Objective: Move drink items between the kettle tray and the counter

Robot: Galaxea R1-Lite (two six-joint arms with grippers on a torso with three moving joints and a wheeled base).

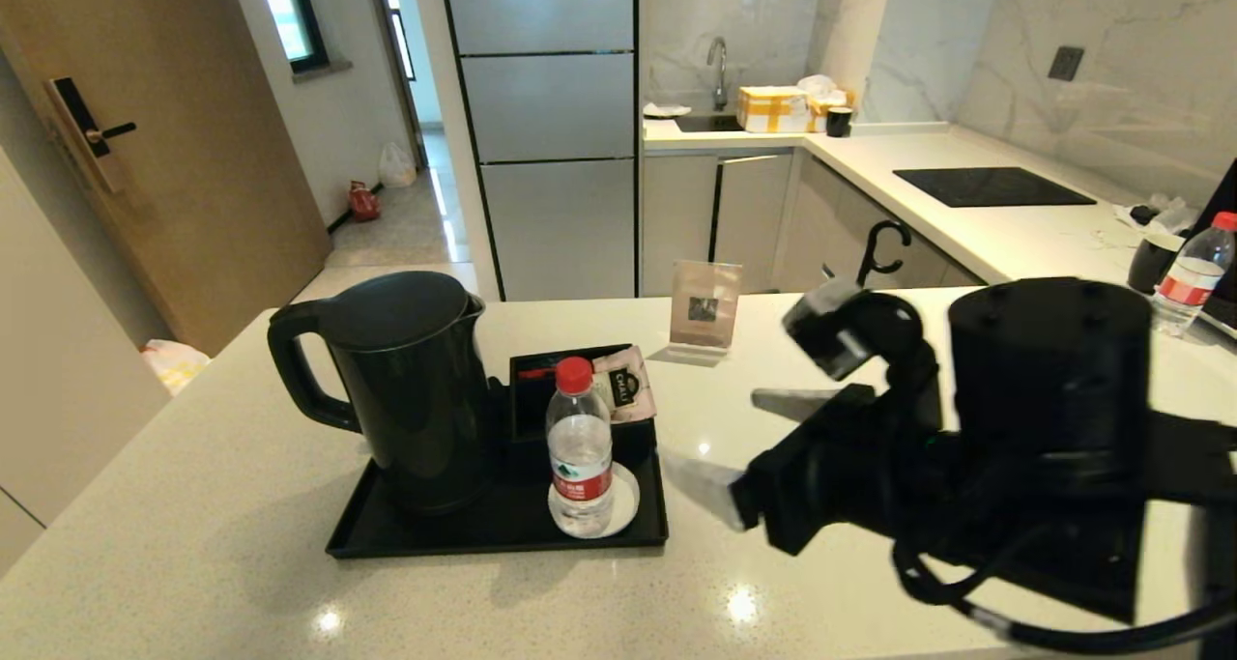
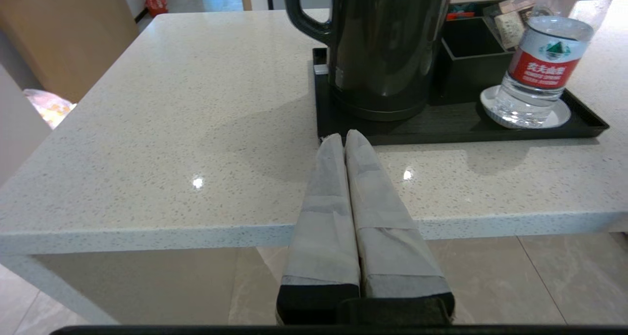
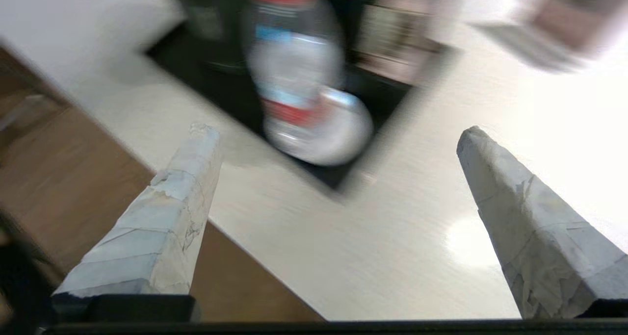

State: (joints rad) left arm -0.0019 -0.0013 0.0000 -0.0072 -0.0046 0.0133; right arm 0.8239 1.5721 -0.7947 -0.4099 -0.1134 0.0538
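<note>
The black kettle (image 1: 406,389) stands on the left side of the black kettle tray (image 1: 483,544). On the tray's white coaster (image 1: 630,505) stands the red-capped water bottle (image 1: 580,447). My right gripper (image 1: 739,443) hovers open above the counter (image 1: 242,467), just right of the tray, with nothing between its fingers. The right wrist view shows the bottle (image 3: 294,65) ahead of the spread right gripper (image 3: 333,136). In the left wrist view my left gripper (image 2: 345,139) is shut and empty, held off the counter's front edge and facing the kettle (image 2: 387,45) and the bottle (image 2: 539,65).
A black compartment box (image 1: 541,380) and a pale sachet (image 1: 623,385) sit at the tray's back. A card stand (image 1: 704,317) is behind the tray. On the far right counter are a second bottle (image 1: 1193,273), a black mug (image 1: 1150,264) and the cooktop (image 1: 991,186).
</note>
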